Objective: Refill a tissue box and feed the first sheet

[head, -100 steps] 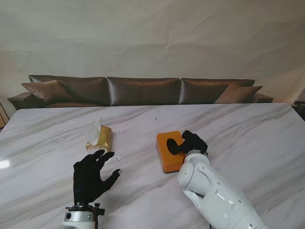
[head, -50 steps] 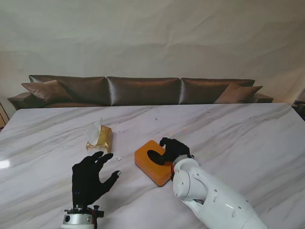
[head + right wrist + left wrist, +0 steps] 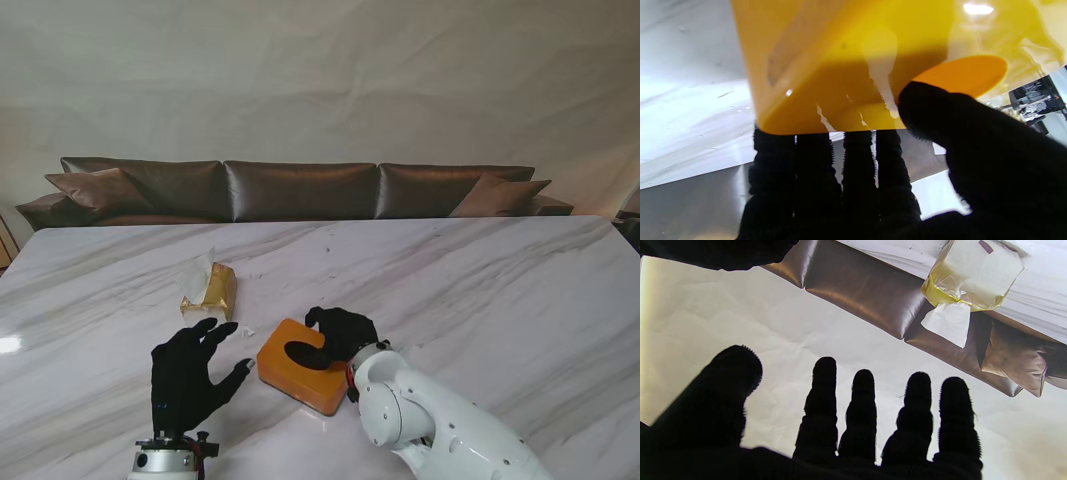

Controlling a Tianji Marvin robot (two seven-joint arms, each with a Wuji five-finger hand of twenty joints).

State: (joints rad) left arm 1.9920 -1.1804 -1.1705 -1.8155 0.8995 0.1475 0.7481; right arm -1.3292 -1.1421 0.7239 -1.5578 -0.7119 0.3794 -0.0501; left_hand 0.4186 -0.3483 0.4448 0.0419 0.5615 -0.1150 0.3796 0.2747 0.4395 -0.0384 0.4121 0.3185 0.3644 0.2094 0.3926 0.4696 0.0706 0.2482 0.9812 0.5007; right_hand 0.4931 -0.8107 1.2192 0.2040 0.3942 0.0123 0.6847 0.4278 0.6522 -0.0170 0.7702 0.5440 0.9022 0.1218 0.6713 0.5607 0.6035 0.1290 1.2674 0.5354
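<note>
An orange tissue box cover [image 3: 298, 365] with an oval slot is in my right hand [image 3: 343, 332], which is shut on it, fingers over its far edge and thumb at the slot. In the right wrist view the orange box cover [image 3: 846, 63] fills the frame, with my right hand [image 3: 893, 160] at its lower edge. A tissue pack [image 3: 209, 288] in clear yellow-tinted wrap, with one white sheet sticking up, lies farther from me on the left. My left hand [image 3: 188, 372] is open with its fingers spread, nearer to me than the pack. The left wrist view shows the tissue pack [image 3: 970, 276] beyond my left hand [image 3: 853, 426].
The white marble table [image 3: 500, 290] stretches wide on the right. A small white scrap [image 3: 248, 331] lies between the pack and the box cover. A brown leather sofa [image 3: 300, 190] runs along the table's far edge.
My right hand has carried the orange box cover leftward and nearer to me, close to my left hand. The left hand has barely moved.
</note>
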